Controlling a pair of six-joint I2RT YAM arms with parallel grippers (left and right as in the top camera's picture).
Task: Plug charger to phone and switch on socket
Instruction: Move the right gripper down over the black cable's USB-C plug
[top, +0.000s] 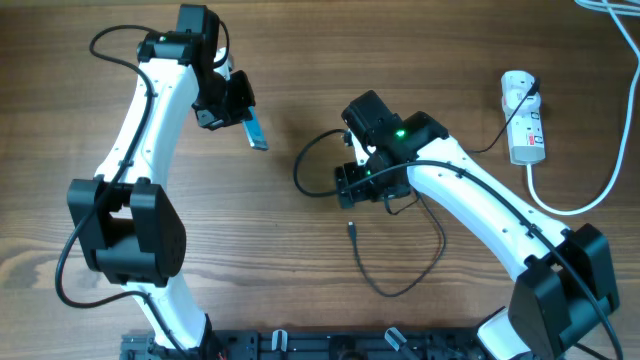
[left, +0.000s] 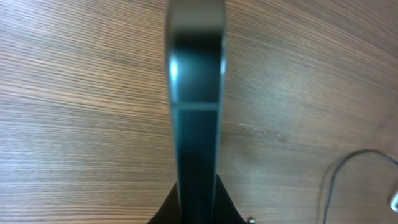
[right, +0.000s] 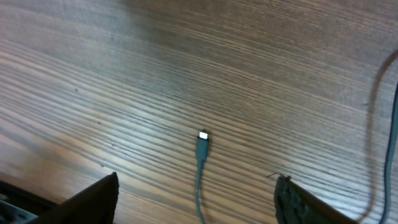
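Overhead: left end effector clamped on phone, held edge-on. Right end effector above charger loop on table. Socket far right, black plug on it.
Left wrist: phone edge-on, gripped at its base.
Right wrist: right end effector spread wide, charger tip lying between, untouched.

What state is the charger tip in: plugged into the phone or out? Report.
Out. The charger tip lies bare on the table; the phone is apart, in the left gripper.
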